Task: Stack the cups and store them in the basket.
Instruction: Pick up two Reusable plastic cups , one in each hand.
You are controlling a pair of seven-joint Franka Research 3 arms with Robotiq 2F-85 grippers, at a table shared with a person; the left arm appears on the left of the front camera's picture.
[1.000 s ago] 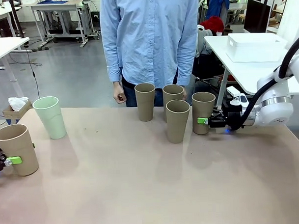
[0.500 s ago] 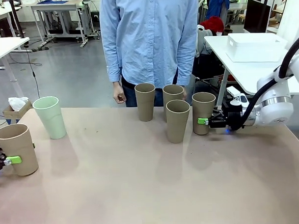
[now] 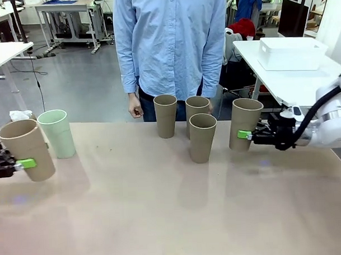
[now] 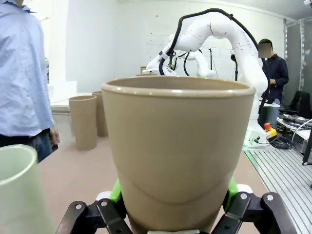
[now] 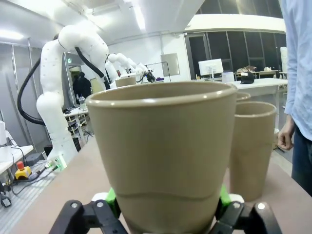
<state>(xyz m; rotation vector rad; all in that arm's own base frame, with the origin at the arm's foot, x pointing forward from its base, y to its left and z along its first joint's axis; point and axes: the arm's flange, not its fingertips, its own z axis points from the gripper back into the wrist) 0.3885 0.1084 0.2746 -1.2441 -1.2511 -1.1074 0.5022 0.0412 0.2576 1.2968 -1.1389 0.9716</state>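
Observation:
My left gripper [image 3: 19, 164] is shut on a tan cup [image 3: 27, 149], which hangs tilted above the table's left edge. This same cup [image 4: 175, 146] rises between the green pads [image 4: 116, 190] in the left wrist view. Just behind it stands the mint-green cup [image 3: 57, 133]. My right gripper [image 3: 247, 135] is shut on another tan cup [image 3: 245, 124], held upright off the table at the right; that cup [image 5: 165, 151] sits in the right wrist view. Three tan cups [image 3: 203, 137] stand mid-table. The white basket [image 3: 292, 53] rests on a side table at the back right.
A person in a blue shirt stands at the far edge, one hand [image 3: 136, 111] hanging beside the rearmost cups [image 3: 165, 115]. The near half of the table [image 3: 162, 217] is bare. A white side table [image 3: 281, 79] stands beyond the right arm.
Both grippers have lifted their cups off the table. The left cup rose and tipped; the right cup rose and shifted a little to the right.

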